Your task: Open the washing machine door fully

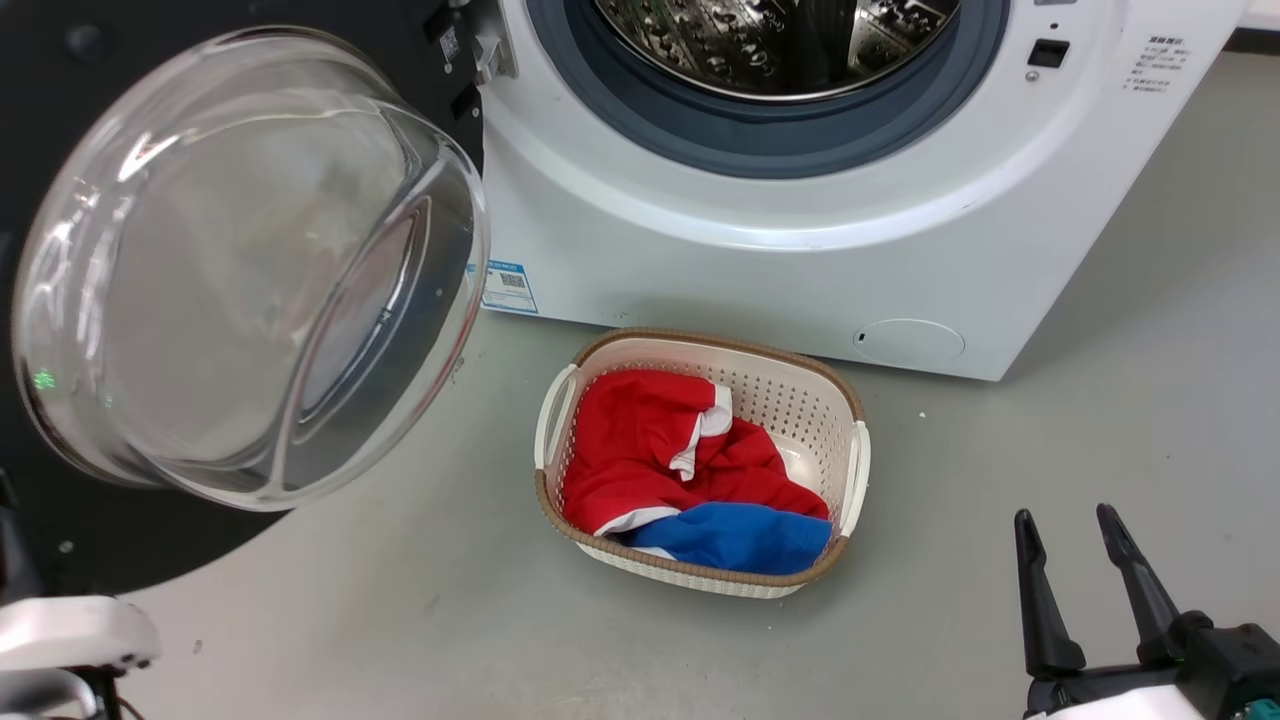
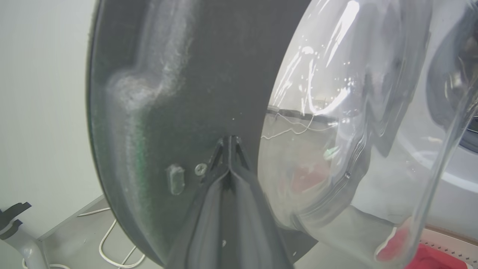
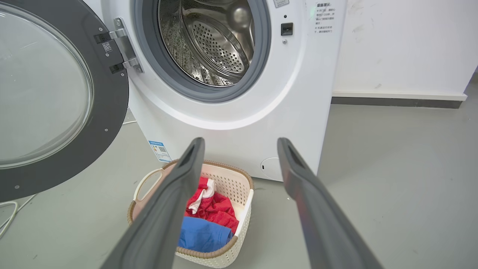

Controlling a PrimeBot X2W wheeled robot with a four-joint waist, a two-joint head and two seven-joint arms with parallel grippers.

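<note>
The washing machine door (image 1: 100,540) stands swung out to the left of the white machine (image 1: 760,270), hanging on its hinge (image 3: 123,45). Its clear glass bowl (image 1: 250,270) bulges toward me. In the left wrist view my left gripper (image 2: 229,141) is shut, its tips touching the door's black inner face (image 2: 168,93) just beside the glass bowl (image 2: 336,130). A pale part of my left arm (image 1: 60,640) sits at the lower left of the head view. My right gripper (image 1: 1065,520) is open and holds nothing, low on the right, well away from the door (image 3: 112,93).
A cream basket (image 1: 850,400) with red and blue clothes sits on the grey floor in front of the machine. The steel drum (image 3: 209,41) is exposed inside its grey rubber ring (image 1: 760,130). A white cable (image 2: 112,243) lies on the floor behind the door.
</note>
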